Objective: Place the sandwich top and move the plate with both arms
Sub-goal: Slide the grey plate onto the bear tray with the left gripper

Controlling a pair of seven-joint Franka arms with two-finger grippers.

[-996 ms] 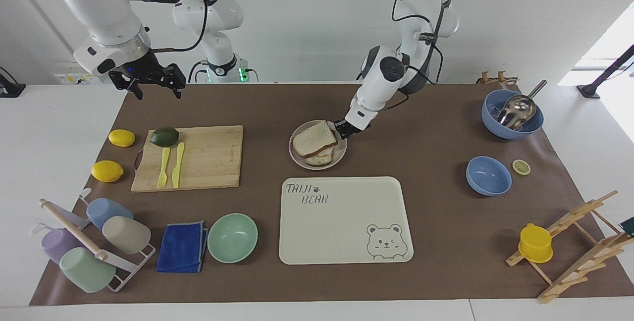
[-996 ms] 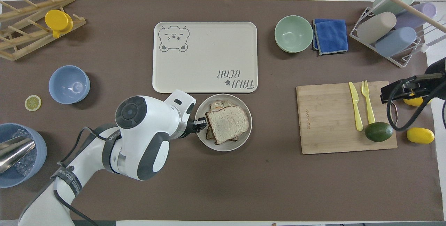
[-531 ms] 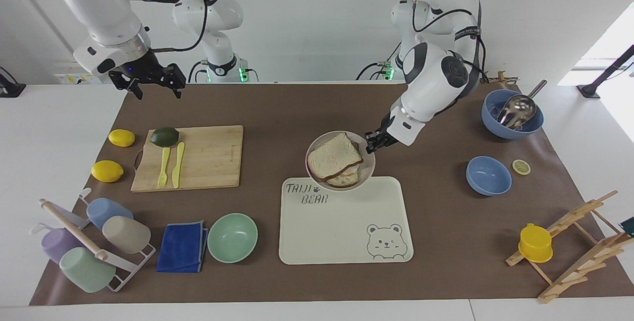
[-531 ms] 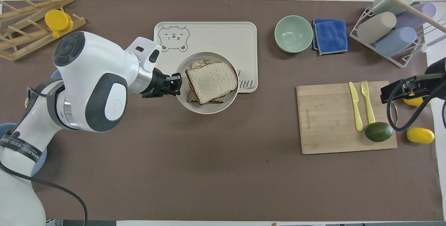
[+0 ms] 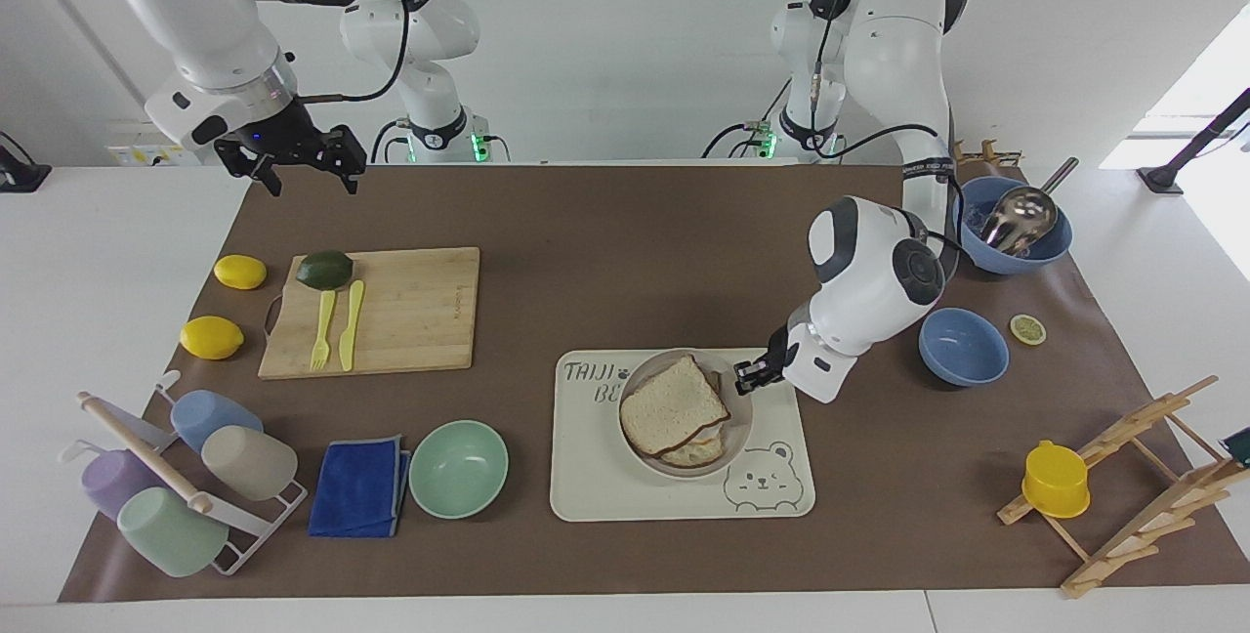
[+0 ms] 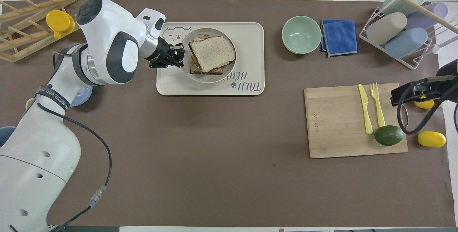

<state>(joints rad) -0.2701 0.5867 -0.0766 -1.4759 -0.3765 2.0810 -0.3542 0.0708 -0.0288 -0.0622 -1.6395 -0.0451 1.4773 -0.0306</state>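
Facing view: left gripper (image 5: 753, 375) pinches the rim of the plate (image 5: 635, 442) at the edge toward the left arm's end, jaws pressed onto it; plate is over the cream tray (image 5: 596, 496), covering part of the lettering, can't tell if it's resting or just clear of it. Sandwich top (image 5: 672, 404) lies on the stack in the plate, slightly skewed, egg slice showing under it. Near blue bowl (image 5: 962, 347) sits just beside the left arm's elbow, lemon slice (image 5: 1027, 328) next to that, blue bowl with ladle (image 5: 1011, 221) nearer the robots. Mint bowl (image 5: 458, 468) and blue cloth (image 5: 360, 487) sit beside the tray toward the right arm's end. Right gripper (image 5: 305, 167) waits in the air above the bench edge near the cutting board (image 5: 410, 311), jaws spread. Overhead view: left gripper (image 6: 178, 55) on the plate (image 6: 207, 78) rim, partly covering the tray's (image 6: 250, 31) bear drawing; sandwich top (image 6: 212, 51) on top. Mint bowl (image 6: 301, 34) well clear. Right gripper (image 6: 406, 94) over the board's (image 6: 332, 124) end by the avocado (image 6: 388, 135) and lemons (image 6: 431, 139)
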